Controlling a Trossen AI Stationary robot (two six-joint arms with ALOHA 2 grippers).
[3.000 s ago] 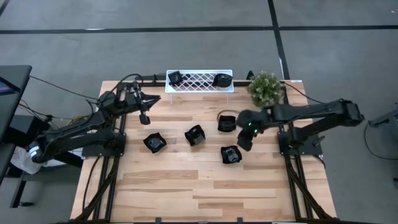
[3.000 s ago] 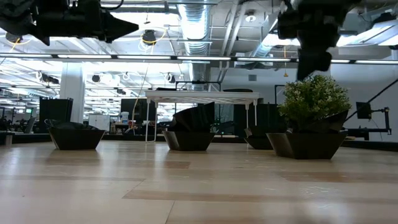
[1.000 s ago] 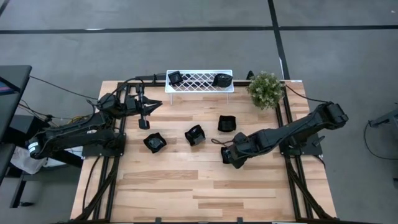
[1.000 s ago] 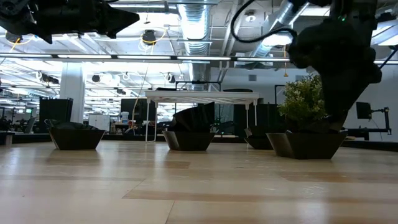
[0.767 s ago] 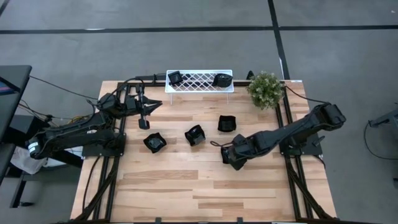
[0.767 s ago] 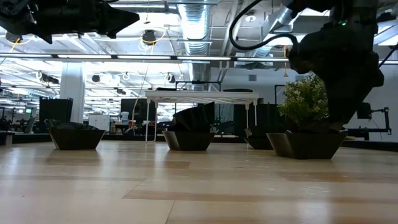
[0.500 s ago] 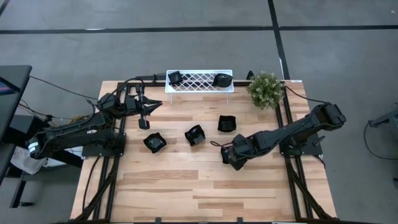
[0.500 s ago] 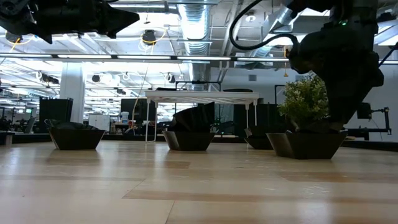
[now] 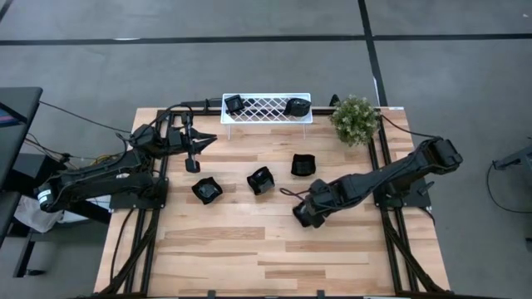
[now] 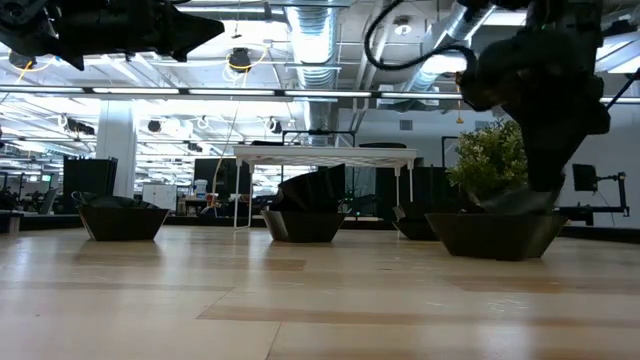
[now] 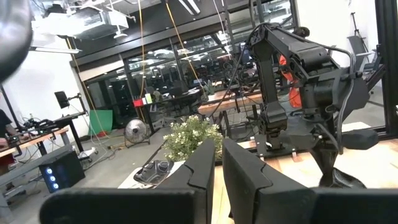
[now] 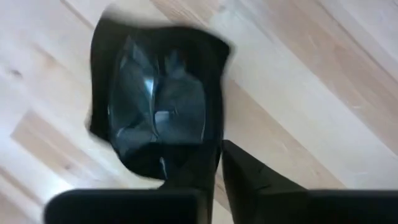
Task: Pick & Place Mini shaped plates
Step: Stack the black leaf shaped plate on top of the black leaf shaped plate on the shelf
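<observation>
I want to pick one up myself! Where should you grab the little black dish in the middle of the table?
Best pinch the dish by its raised rim, one finger inside, one outside, coming straight down. It lies tipped on its side, with free space around it.

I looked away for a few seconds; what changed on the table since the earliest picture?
The right gripper swung down from beside the plant to the nearest mini plate, closed on its rim and tugged it slightly nearer. The left gripper, rack and other plates stayed put.
</observation>
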